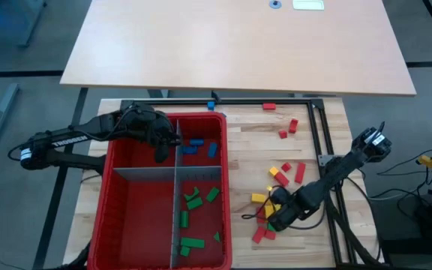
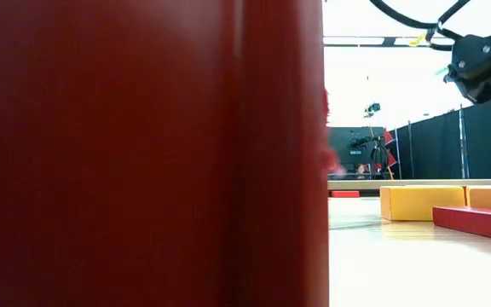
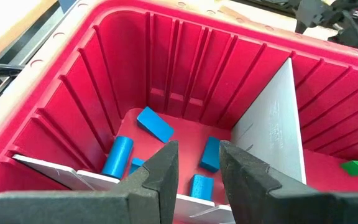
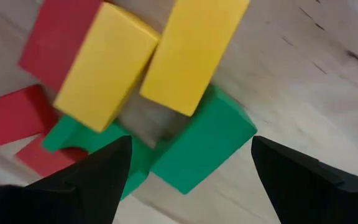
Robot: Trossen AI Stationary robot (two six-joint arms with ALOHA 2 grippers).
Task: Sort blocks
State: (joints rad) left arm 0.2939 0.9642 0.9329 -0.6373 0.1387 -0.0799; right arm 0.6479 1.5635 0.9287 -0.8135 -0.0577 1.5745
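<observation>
My right gripper (image 4: 188, 180) hangs spread wide directly above a small green rectangular block (image 4: 204, 146), two yellow blocks (image 4: 148, 56) overlapping it just ahead, long axes crossing my fingers.

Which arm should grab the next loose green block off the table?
Right, likely. The right gripper is open, low over a green block in the loose pile beside the red bin. The left gripper sits open above the bin's blue compartment, away from the pile.
</observation>
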